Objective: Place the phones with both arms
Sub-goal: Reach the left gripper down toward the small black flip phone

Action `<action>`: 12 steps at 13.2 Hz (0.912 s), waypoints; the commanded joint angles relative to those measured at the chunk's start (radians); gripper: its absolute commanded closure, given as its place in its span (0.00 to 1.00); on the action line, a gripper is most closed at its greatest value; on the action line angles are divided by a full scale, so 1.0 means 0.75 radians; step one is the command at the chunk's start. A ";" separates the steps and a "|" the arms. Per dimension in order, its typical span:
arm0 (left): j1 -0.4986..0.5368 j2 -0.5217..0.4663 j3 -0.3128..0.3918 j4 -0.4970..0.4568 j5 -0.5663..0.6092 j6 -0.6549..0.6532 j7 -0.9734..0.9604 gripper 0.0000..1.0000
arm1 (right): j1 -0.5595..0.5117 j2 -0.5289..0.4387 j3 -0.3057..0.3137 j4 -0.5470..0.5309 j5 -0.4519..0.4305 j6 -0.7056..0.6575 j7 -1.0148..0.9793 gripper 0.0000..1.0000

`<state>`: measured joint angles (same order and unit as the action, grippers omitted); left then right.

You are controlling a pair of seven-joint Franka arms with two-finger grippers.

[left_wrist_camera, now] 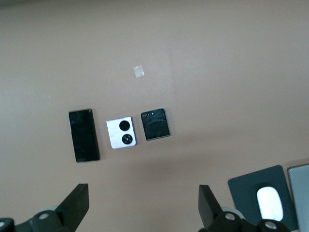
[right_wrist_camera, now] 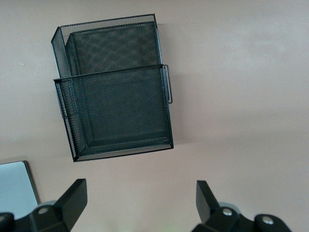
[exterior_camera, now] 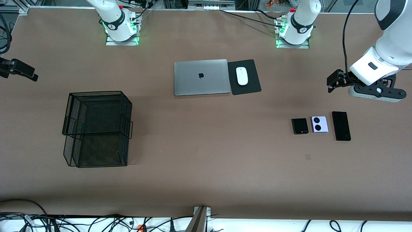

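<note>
Lighting's pretty even and soft overhead, so the brown table [exterior_camera: 206, 154] is evenly lit with only faint, fuzzy shadows under the mesh basket [exterior_camera: 96, 129] and laptop [exterior_camera: 200, 77]. Green LEDs glow at both arm bases, and the white mouse [left_wrist_camera: 269, 203] is a bit blown out in the left wrist view. Both wrist views look slightly soft and hazy, with the fingertips [right_wrist_camera: 72, 198] close up and a little blurry.

The left arm [exterior_camera: 383, 42] bends down at the upper right of the frame, its left gripper [exterior_camera: 333, 82] hanging in the air with fingers [left_wrist_camera: 75, 205] spread wide, holding nothing. The right gripper [exterior_camera: 19, 69] sits at the left edge, fingers [right_wrist_camera: 72, 200] likewise apart and empty.
</note>
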<state>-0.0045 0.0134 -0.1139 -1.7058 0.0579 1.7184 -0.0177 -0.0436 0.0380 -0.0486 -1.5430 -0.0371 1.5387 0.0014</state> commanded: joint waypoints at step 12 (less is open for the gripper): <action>0.006 0.201 -0.006 0.039 0.035 0.038 -0.101 0.00 | -0.003 0.025 0.003 0.016 -0.008 0.008 -0.014 0.00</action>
<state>-0.0055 0.1132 -0.1181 -1.7035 0.0585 1.7232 -0.0900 -0.0436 0.0568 -0.0487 -1.5430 -0.0371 1.5464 0.0012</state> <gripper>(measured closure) 0.000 0.000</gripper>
